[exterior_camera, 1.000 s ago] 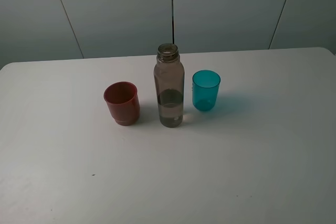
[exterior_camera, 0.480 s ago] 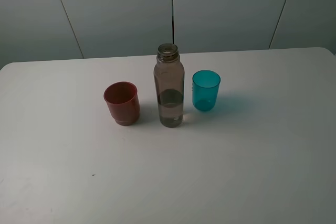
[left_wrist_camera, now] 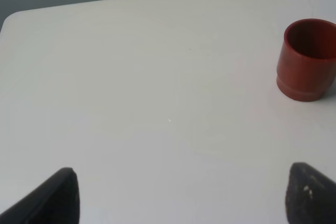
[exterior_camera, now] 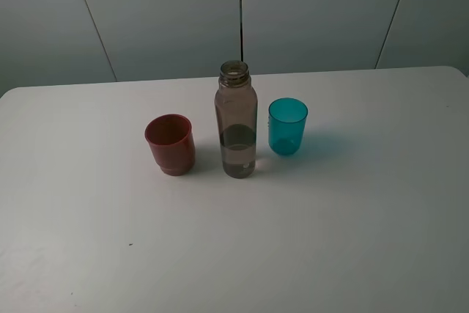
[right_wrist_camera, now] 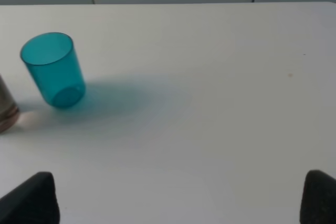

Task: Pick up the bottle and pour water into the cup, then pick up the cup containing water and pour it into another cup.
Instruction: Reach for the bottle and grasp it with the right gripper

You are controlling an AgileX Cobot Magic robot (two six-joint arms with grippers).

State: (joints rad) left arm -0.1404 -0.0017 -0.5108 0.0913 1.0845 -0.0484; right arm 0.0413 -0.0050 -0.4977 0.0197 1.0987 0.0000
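The smoky grey-brown bottle (exterior_camera: 236,121) stands upright and capless at the middle of the white table (exterior_camera: 330,240), with water in its lower part. To its right stands the teal cup (exterior_camera: 287,126), also seen in the right wrist view (right_wrist_camera: 53,70), where a sliver of the bottle (right_wrist_camera: 6,109) shows beside it. Left of the bottle sits the red cup (exterior_camera: 170,144), seen again in the left wrist view (left_wrist_camera: 307,59). My left gripper (left_wrist_camera: 181,198) is open, well short of the red cup. My right gripper (right_wrist_camera: 178,200) is open, away from the teal cup. Neither arm shows in the exterior view.
The table's far edge meets a grey panelled wall (exterior_camera: 242,12). A small dark speck (exterior_camera: 130,244) lies on the near left of the tabletop.
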